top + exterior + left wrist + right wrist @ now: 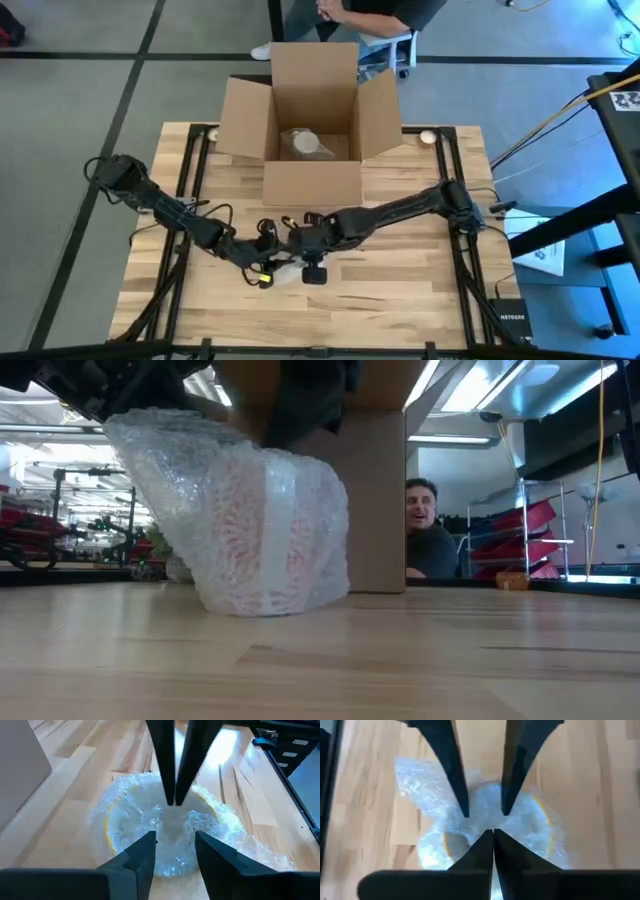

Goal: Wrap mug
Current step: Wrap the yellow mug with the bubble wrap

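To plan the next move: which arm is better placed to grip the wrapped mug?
Probably left. The left gripper is open over the wrapped mug; the right gripper is shut, pinching the bubble wrap.

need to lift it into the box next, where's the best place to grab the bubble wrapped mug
Grip the bubble-wrapped mug by its sides from straight above: it stands upright on the table, wrap gathered into its top opening, where both grippers already meet.

Crinkly, shiny clear bubble wrap [250, 530] all over the mug, sitting on a pale smooth wood table [400, 660]. Matte brown cardboard box [312, 110] at 12 o'clock.
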